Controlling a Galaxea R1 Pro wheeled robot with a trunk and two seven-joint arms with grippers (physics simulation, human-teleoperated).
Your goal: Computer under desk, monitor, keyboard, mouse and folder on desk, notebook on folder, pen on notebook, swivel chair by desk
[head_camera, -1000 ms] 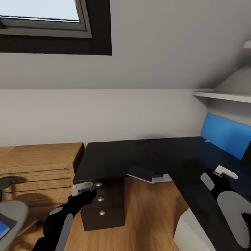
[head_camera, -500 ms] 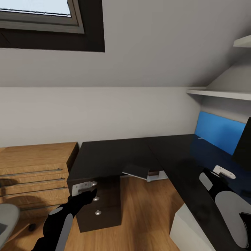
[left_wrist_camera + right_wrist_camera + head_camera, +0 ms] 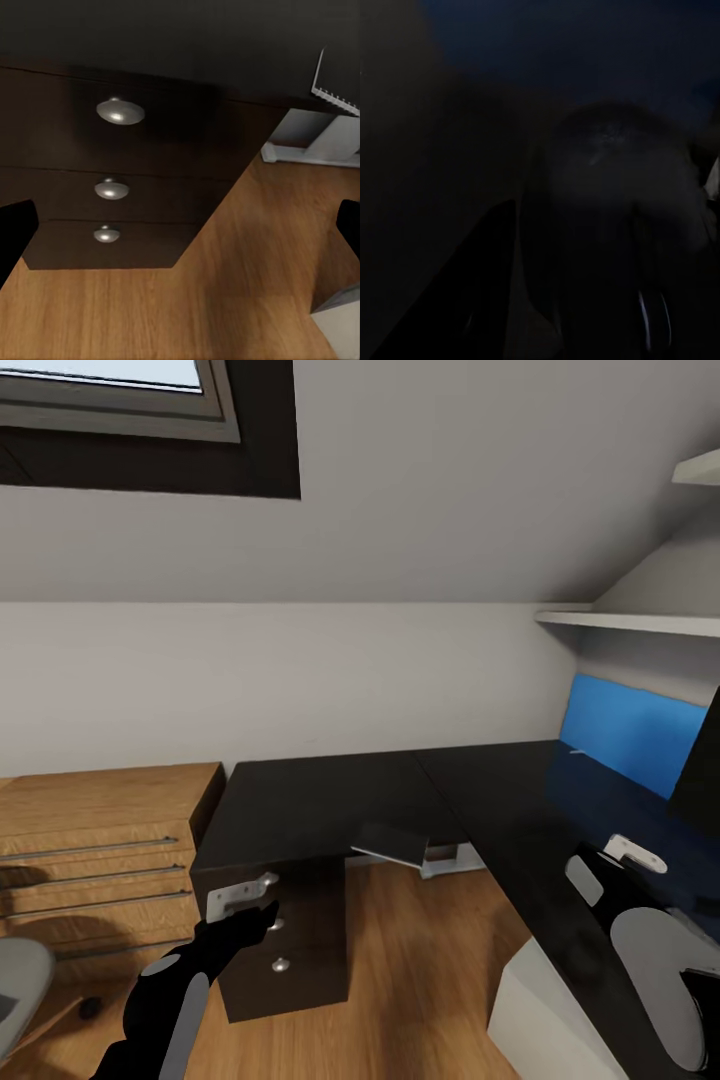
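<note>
Nearest to us, low on the left of the head view, the left arm reaches forward with the left gripper (image 3: 245,905) just in front of the black drawer unit (image 3: 290,930). In the left wrist view its two dark fingertips (image 3: 15,232) sit wide apart at the frame's edges, nothing between them, so that claw is spread and empty, facing three round silver knobs (image 3: 120,111) above the wood floor (image 3: 187,307). At the far lower left edge, a sliver of the grey swivel chair (image 3: 18,970) seat pokes in. On the right, the right arm lies over the desk (image 3: 520,810), the right gripper (image 3: 632,853) near the blue panel (image 3: 630,735) (the right wrist view is nearly black, so I cannot tell whether that claw is spread or closed). A dark edge of the monitor (image 3: 700,770) cuts in at the right border, standing on the desk. Further back, a thin dark flat thing (image 3: 390,843) juts off the desk's near edge beside the drawer unit. Left of it stands a light-wood chest of drawers. Beyond, the pale wall, a white shelf (image 3: 630,623) and a dark-framed skylight (image 3: 130,410) up top.
</note>
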